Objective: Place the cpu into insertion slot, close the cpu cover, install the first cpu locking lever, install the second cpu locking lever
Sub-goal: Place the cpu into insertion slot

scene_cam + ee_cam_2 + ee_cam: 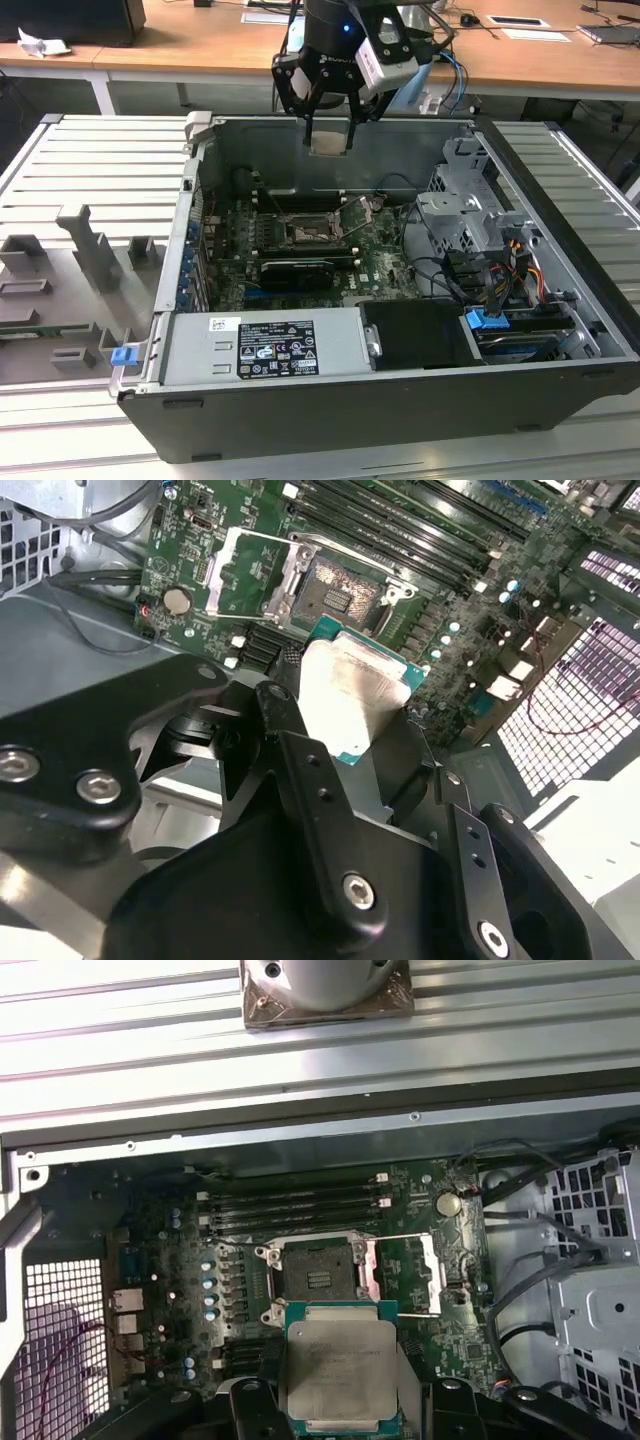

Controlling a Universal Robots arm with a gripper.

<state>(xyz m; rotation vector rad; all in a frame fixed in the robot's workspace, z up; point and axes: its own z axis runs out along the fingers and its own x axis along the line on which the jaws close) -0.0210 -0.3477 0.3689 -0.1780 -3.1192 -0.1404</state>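
My gripper (pixel 328 128) hangs over the back wall of the open computer case (pixel 150 395), shut on the cpu (pixel 329 140). In both wrist views the cpu (pixel 345 695) (pixel 340 1365) is a flat silver-topped square chip with a green edge, held between black fingers (pixel 300 760). Below it on the green board lies the insertion slot (pixel 304 236) (pixel 340 592) (pixel 315 1278), its dark pin field uncovered. The cpu cover (pixel 250 575) (pixel 405 1275) (pixel 358 214) is a silvery frame swung open beside the slot. The chip is well above the slot and apart from it.
Long black memory slots (pixel 290 1200) run beside the socket. A long black card (pixel 295 270) lies in front of it. A silver power supply (pixel 270 345) fills the case front, and a drive cage (pixel 470 215) with cables stands at the exterior view's right. Grey fixture blocks (pixel 90 250) sit outside on the ribbed table.
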